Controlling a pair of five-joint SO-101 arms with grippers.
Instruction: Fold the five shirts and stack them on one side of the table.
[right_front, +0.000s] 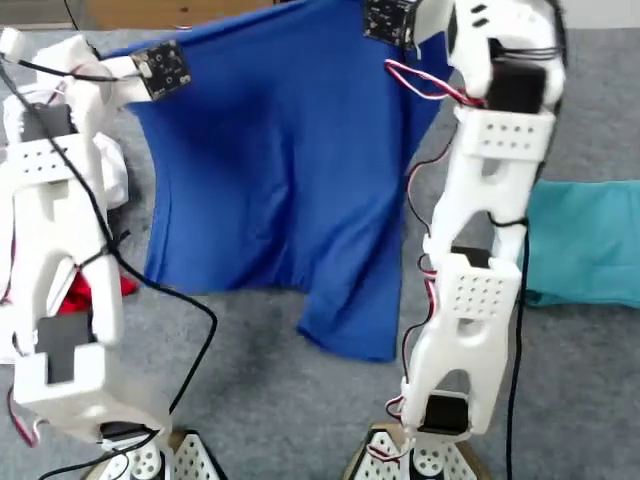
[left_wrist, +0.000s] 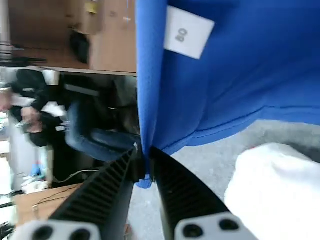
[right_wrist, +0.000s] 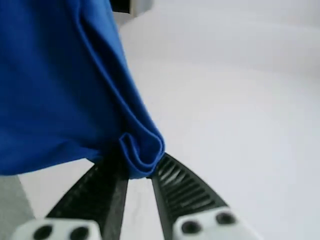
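Note:
A blue shirt (right_front: 290, 170) hangs spread between both arms above the grey table (right_front: 270, 400), its lower hem trailing near the table. My left gripper (left_wrist: 144, 167) is shut on one upper edge of the blue shirt (left_wrist: 235, 65), beside a white label (left_wrist: 187, 32). My right gripper (right_wrist: 137, 167) is shut on a bunched fold of the blue shirt (right_wrist: 55, 85) at the other upper corner. A folded teal shirt (right_front: 590, 240) lies at the table's right side. White cloth (right_front: 112, 170) and a red shirt (right_front: 85, 290) lie at the left, partly hidden behind the left arm.
The left arm (right_front: 55, 260) and the right arm (right_front: 480, 250) stand tall on either side of the hanging shirt. Cables (right_front: 180, 300) trail over the table's front. White cloth (left_wrist: 275, 190) lies below the left gripper. A wooden cabinet (left_wrist: 95, 35) stands in the room behind.

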